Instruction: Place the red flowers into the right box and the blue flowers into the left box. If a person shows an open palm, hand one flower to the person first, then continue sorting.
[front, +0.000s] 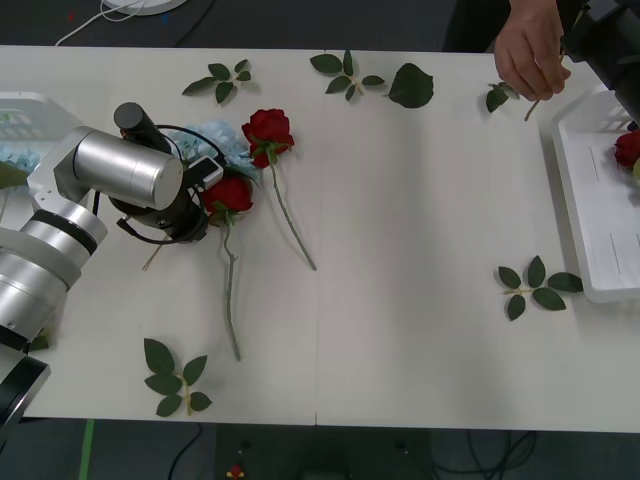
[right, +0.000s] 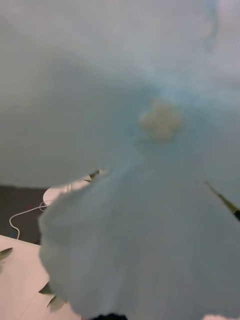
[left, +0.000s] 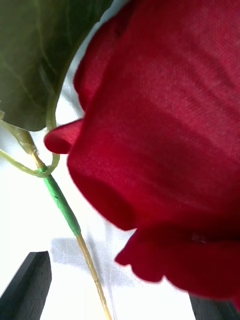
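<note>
Two red roses lie on the surface (front: 400, 250). The left hand (front: 208, 196) is lowered beside the nearer rose (front: 229, 194), its black fingers (left: 27, 285) parted around the blue flower's stem, nothing gripped. Closing, lifting, then carriage to the left box are judged next.

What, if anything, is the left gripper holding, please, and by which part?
Nothing yet: the left gripper is open, its fingers on either side of the stem of a blue flower.

The rose (left: 165, 140) has woven cloth petals, matt and finely textured. The left arm (front: 125, 170) is brushed silver metal. The table (front: 400, 250) is smooth, matt white.
</note>
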